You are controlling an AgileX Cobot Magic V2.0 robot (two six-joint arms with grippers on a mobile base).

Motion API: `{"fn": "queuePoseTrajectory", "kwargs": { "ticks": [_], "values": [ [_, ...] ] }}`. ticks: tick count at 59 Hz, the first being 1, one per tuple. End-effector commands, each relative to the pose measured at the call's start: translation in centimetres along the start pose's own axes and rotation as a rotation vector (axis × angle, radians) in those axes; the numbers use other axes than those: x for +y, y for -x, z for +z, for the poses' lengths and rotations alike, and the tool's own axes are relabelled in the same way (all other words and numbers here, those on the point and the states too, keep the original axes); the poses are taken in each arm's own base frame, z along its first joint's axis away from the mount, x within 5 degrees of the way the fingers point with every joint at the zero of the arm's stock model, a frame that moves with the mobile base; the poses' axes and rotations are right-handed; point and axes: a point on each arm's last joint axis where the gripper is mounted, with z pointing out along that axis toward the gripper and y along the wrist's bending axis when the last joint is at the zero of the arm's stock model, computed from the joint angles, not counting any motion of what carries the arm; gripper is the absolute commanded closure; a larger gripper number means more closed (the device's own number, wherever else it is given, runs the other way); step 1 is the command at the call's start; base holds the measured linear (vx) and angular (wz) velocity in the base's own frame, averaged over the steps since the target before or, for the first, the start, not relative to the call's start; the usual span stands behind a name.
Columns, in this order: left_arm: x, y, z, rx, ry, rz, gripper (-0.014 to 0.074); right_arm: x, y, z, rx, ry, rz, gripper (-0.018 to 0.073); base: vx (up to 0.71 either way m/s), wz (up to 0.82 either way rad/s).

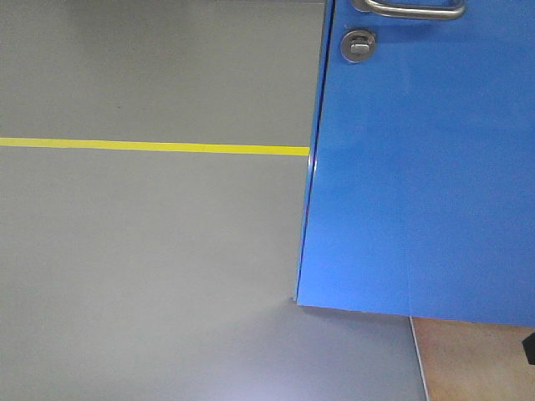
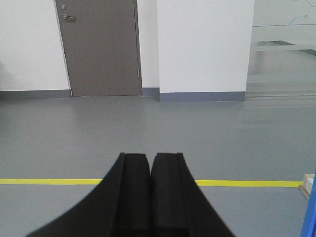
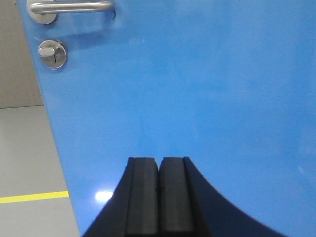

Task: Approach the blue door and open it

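Observation:
The blue door [image 1: 426, 184] fills the right of the front view, glossy, with its free edge toward the left. Its silver lever handle [image 1: 414, 8] shows at the top edge, and the round thumb-turn lock [image 1: 359, 45] sits below it. In the right wrist view the blue door [image 3: 197, 89] fills the frame, with the handle [image 3: 69, 7] and lock [image 3: 52, 53] at the upper left. My right gripper [image 3: 158, 162] is shut and empty, pointing at the door panel below and right of the handle. My left gripper [image 2: 149, 157] is shut and empty, facing open floor.
A yellow floor line [image 1: 150, 147] crosses the grey floor left of the door. In the left wrist view a grey door [image 2: 98, 47] stands in a white wall far ahead. A wooden floor patch [image 1: 476, 359] lies under the blue door's bottom edge.

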Motion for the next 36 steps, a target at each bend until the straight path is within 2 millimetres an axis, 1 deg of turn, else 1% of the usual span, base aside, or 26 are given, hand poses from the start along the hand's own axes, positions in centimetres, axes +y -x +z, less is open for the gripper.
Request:
{"fn": "queuePoseTrajectory", "kwargs": {
  "ticks": [1, 36],
  "values": [
    [0.04, 1.69, -0.21, -0.112, 0.000, -0.008, 0.0524, 0.11, 0.75, -0.14, -0.092, 0.012, -0.003, 0.0561, 0.00, 0.00],
    [0.04, 1.69, -0.21, -0.112, 0.000, -0.008, 0.0524, 0.10, 0.75, -0.14, -0.092, 0.012, -0.004, 0.0561, 0.00, 0.00]
  ]
}}
